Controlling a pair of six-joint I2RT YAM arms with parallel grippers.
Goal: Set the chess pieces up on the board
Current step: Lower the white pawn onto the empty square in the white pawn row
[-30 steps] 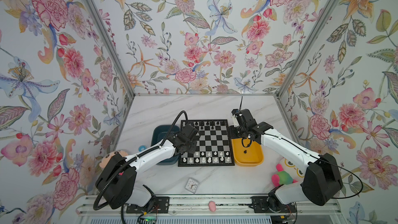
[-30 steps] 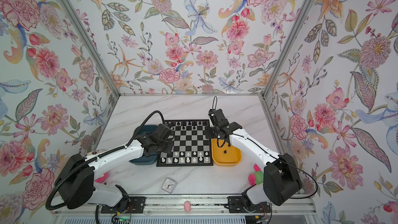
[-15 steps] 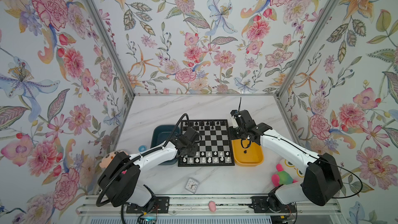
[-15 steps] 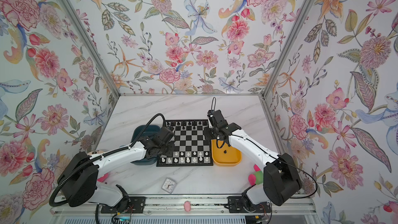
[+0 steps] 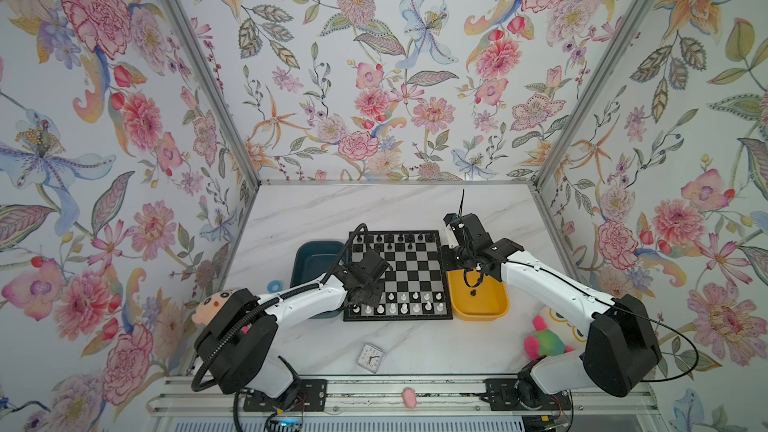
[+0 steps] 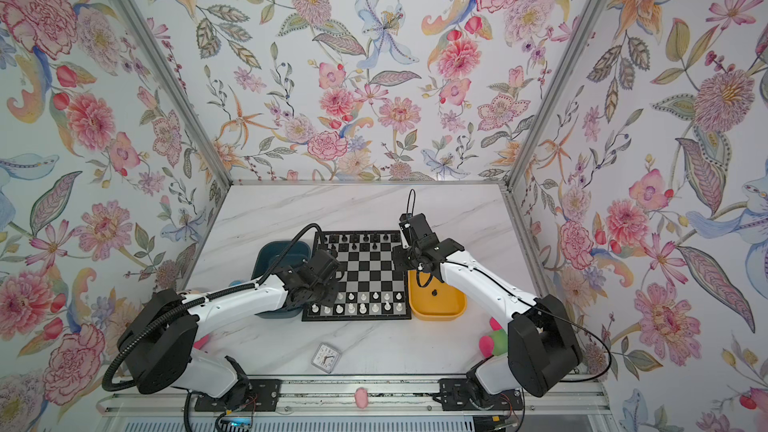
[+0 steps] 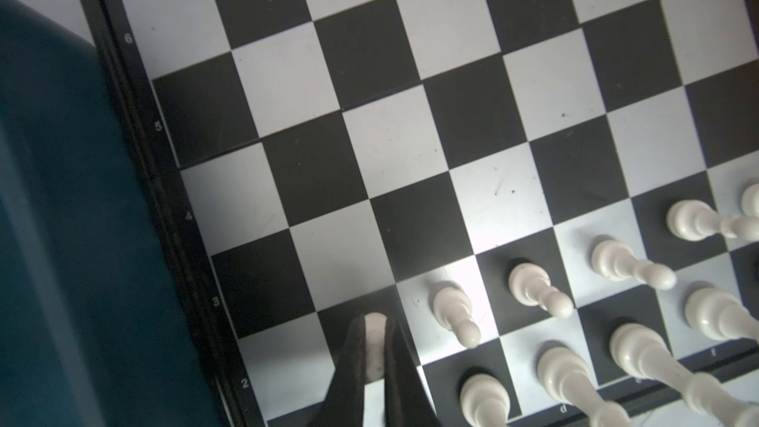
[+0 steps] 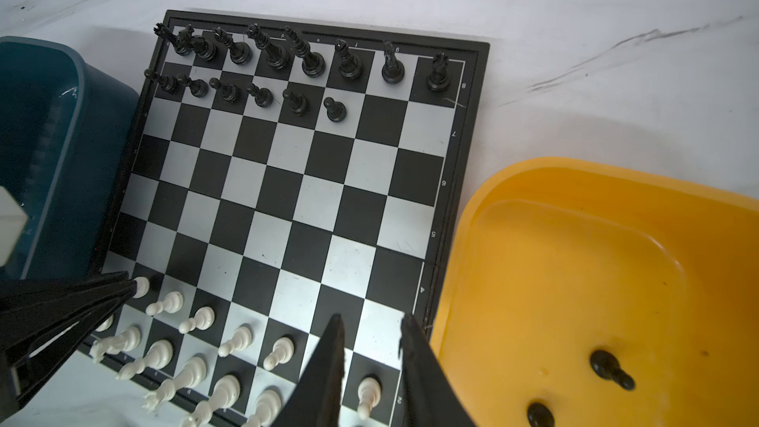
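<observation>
Now left gripper (image 7: 374,332), clamped on tiny white plastic pawn (image 7: 374,357), over black-and-silver checked board (image 7: 410,117) (next: release centred); right gripper (image 8: 369,322) part-open, empty.

Chess pieces (image 8: 334,110) mostly upright on board (image 8: 287,199)

My left arm (image 5: 299,303) and right arm (image 5: 552,284) look alike from here: long, smooth white links joined by chunky black housings (image 5: 619,347), the biggest at the shoulders. A thick ribbed black hose (image 5: 199,371) loops along the left arm, while I see only a thin black cable (image 5: 696,351) arcing off the right. The left end effector (image 7: 376,322) and right end effector (image 8: 369,318) each end in two matte black fingers (image 8: 324,375) that taper to narrow tips.
</observation>
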